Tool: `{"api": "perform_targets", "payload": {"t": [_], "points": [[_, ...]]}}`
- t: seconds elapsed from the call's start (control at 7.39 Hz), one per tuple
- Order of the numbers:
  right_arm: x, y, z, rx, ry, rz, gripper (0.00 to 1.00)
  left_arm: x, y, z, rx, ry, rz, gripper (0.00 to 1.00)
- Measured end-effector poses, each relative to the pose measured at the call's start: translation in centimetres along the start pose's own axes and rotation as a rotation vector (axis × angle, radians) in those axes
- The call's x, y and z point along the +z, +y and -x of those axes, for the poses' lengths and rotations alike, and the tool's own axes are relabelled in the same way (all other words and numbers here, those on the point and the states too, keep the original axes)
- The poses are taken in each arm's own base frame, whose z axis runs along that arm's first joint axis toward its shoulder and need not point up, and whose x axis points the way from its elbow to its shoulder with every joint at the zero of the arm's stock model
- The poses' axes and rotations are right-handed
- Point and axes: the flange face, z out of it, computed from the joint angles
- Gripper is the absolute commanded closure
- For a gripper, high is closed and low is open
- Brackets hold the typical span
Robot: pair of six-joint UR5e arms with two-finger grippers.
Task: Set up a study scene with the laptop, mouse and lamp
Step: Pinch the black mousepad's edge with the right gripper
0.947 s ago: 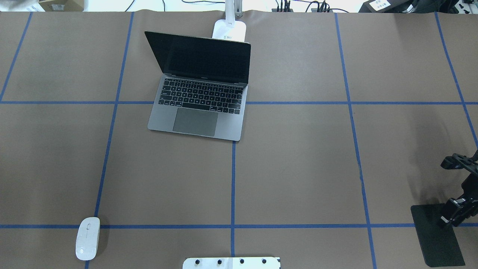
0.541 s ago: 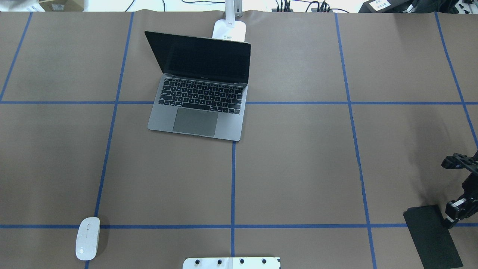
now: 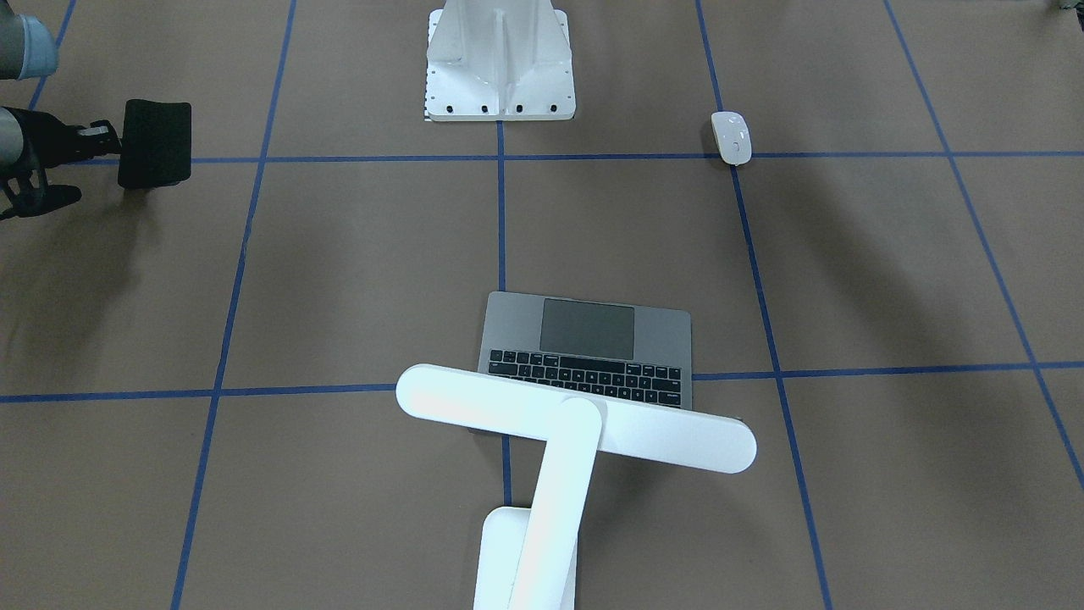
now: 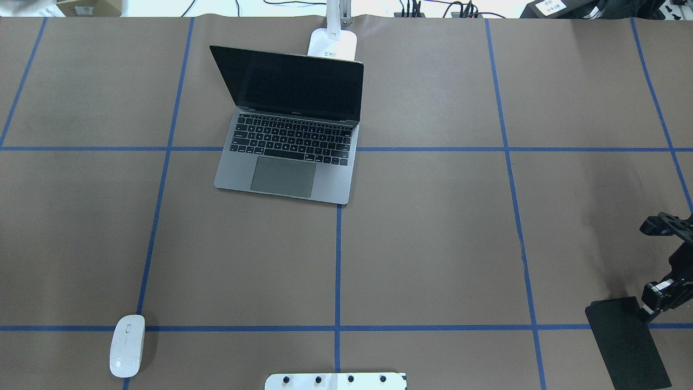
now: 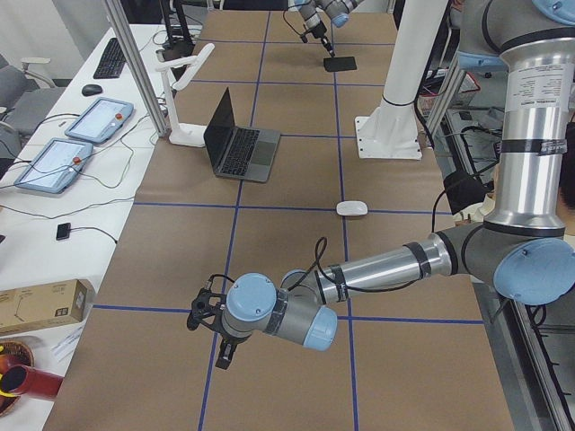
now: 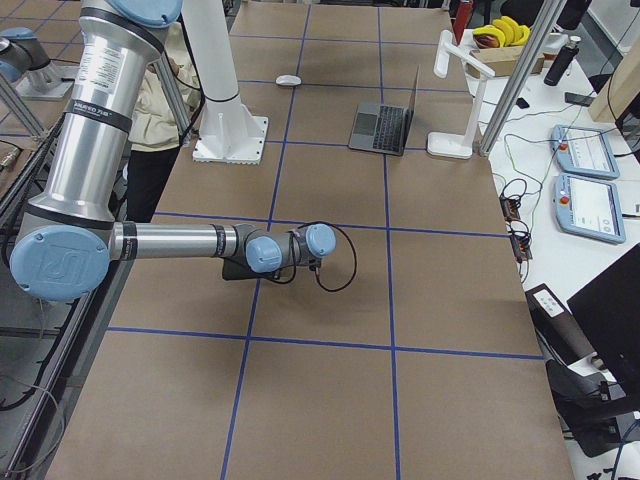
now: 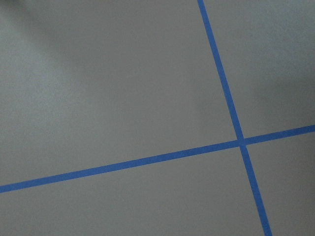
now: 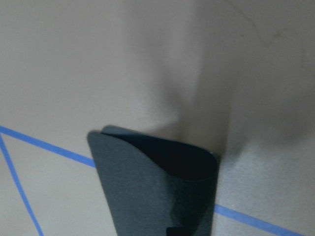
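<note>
- right gripper shut beside the black mouse pad, at the bench's right end;
- left gripper well above bare bench; cannot tell how open;
- laptop open, lamp base just behind it; mouse well apart from both

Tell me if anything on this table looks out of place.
The black mouse pad is odd: folded over on itself, far from the mouse. The laptop sits skewed to the tape lines.
</note>
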Motion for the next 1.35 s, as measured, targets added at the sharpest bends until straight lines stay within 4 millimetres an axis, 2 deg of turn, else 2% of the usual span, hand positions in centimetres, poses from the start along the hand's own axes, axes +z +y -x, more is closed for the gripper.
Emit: {"api": "perform_targets", "payload": {"t": [0.14,0.27,0.41,0.54,0.81,1.35], "points": [[-0.4,0.0,-0.1,0.006,0.000,-0.010,0.76,-0.1,0.0,0.1,0.002,-0.001,0.003,0.00],[-0.4,0.1,-0.3,0.012,0.005,-0.011,0.40,-0.1,-0.1,0.1,0.005,-0.001,0.004,0.00],[-0.1,0.2,-0.5,0.013,0.007,-0.005,0.32,-0.1,-0.2,0.1,0.007,-0.001,0.004,0.00],[0.7,0.1,-0.5,0.008,0.015,0.014,0.03,-0.2,-0.3,0.1,0.007,-0.002,0.002,0.00],[3.3,-0.3,-0.3,-0.028,0.055,0.062,0.00,-0.4,-0.5,0.2,0.008,-0.003,-0.002,0.00],[3.9,-0.8,0.2,-0.053,0.063,0.069,0.00,-0.5,-0.7,0.2,0.010,-0.003,-0.004,0.00]]}}
